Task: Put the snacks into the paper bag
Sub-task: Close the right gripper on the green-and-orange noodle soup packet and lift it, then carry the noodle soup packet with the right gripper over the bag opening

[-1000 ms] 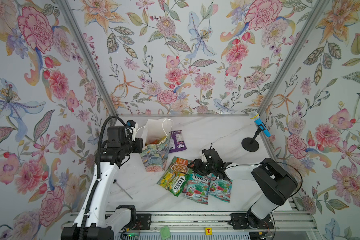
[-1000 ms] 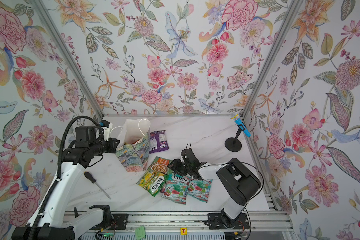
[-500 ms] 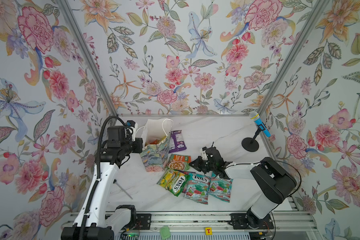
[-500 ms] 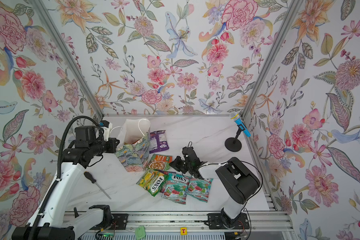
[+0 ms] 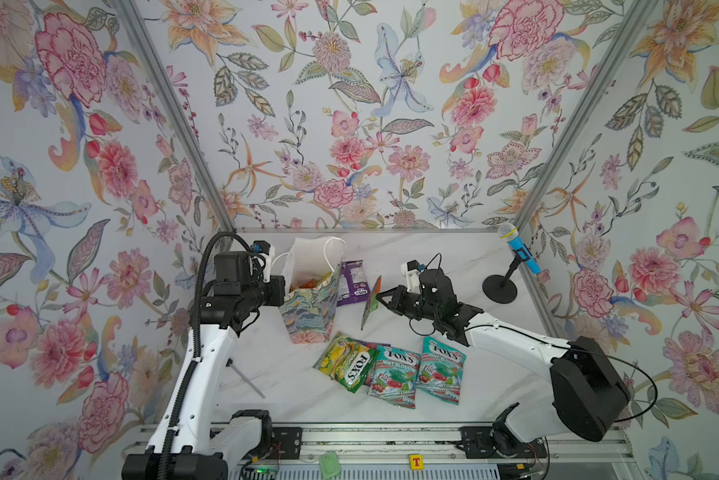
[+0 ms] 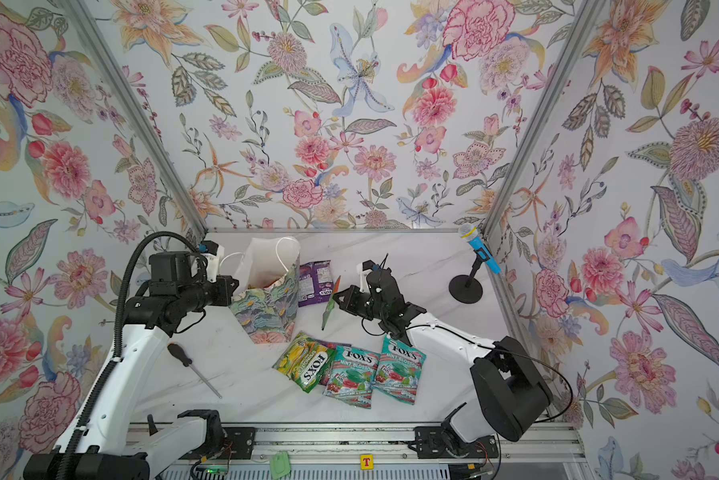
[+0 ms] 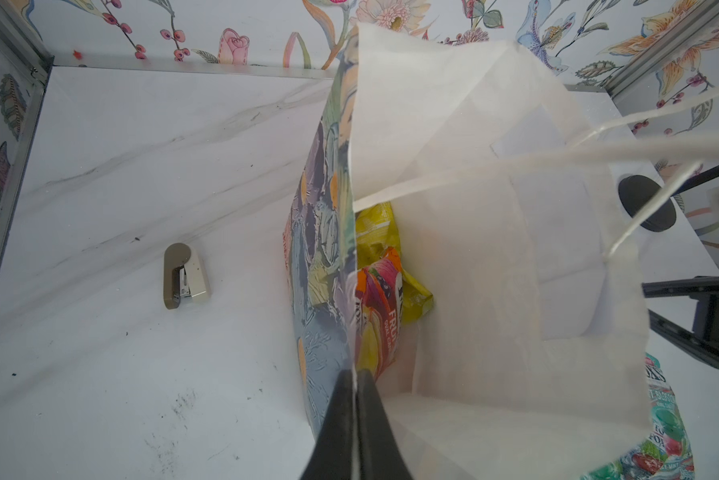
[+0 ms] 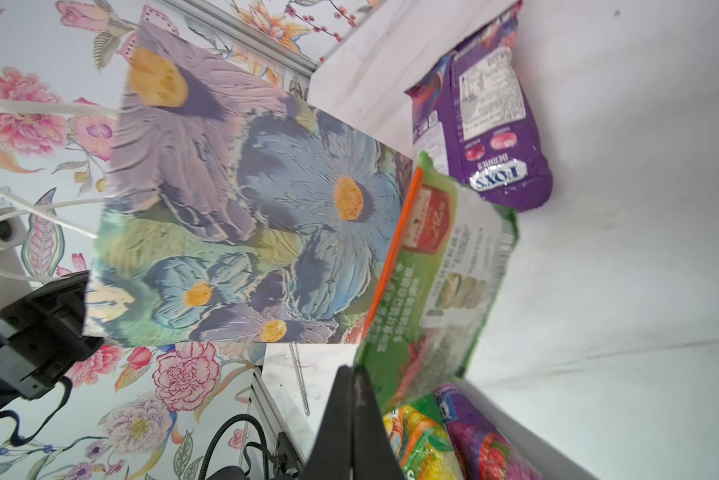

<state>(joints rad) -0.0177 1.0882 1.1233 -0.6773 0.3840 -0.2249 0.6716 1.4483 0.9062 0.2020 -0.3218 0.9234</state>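
The paper bag (image 5: pixel 310 309) (image 6: pixel 266 309) stands upright at the back left, mouth open. My left gripper (image 5: pixel 285 286) (image 7: pixel 355 374) is shut on its rim. Yellow and orange snacks (image 7: pixel 384 291) lie inside it. My right gripper (image 5: pixel 380 295) (image 8: pixel 353 372) is shut on the edge of a green and orange pouch (image 5: pixel 370 305) (image 8: pixel 432 270), which hangs above the table just right of the bag. A purple pouch (image 5: pixel 351 282) lies behind it. A yellow-green pouch (image 5: pixel 345 365) and two teal ones (image 5: pixel 393 376) (image 5: pixel 440 370) lie in front.
A toy microphone on a black stand (image 5: pixel 515 253) is at the back right. A screwdriver (image 6: pixel 191 368) lies at the front left beside the left arm. A stapler (image 7: pixel 183 270) lies on the table on the bag's left side. Patterned walls enclose three sides.
My right gripper has shut on the green and orange pouch and lifted it off the pile, up toward the bag. The left arm and bag have not moved.
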